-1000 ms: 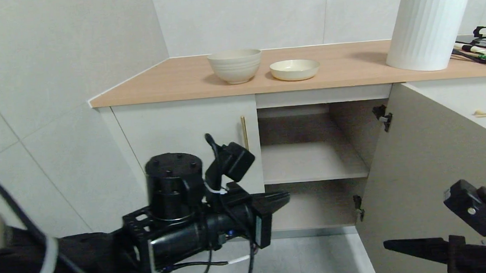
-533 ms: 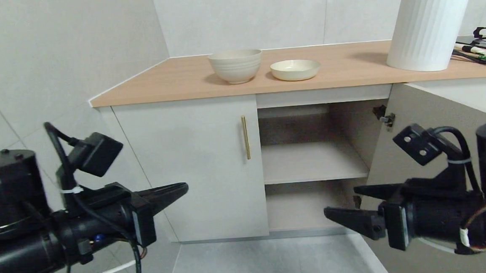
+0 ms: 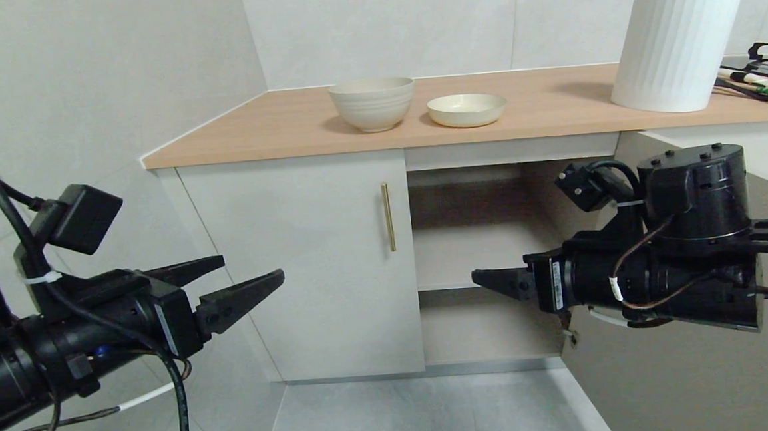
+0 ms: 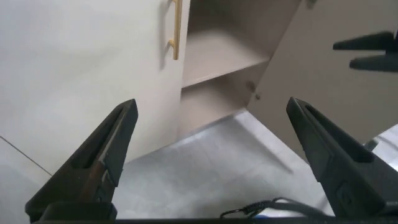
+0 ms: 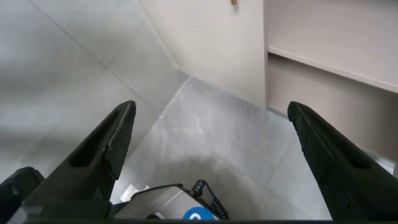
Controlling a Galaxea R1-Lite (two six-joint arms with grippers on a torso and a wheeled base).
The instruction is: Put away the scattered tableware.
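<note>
A cream ribbed bowl [image 3: 372, 104] and a shallow cream dish [image 3: 466, 110] stand side by side on the wooden countertop [image 3: 272, 132], above the cabinet. My left gripper [image 3: 252, 266] [image 4: 211, 102] hangs open and holds nothing, low on the left in front of the closed cabinet door [image 3: 307, 260]. My right gripper [image 3: 488, 280] [image 5: 210, 109] is open too, level with the open compartment and its middle shelf [image 3: 493, 255], pointing left. Both grippers are well below the tableware.
The right cabinet door [image 3: 631, 227] is swung open behind my right arm. A brass handle [image 3: 388, 216] runs down the closed door. A tall white ribbed cylinder [image 3: 677, 41] and some utensils [image 3: 759, 79] sit on the counter's right. Grey floor tiles [image 3: 429, 412] lie below.
My left arm swung from in front of the cabinet out to the left, and its fingers now show apart. My right arm rose from the lower right up in front of the open compartment.
</note>
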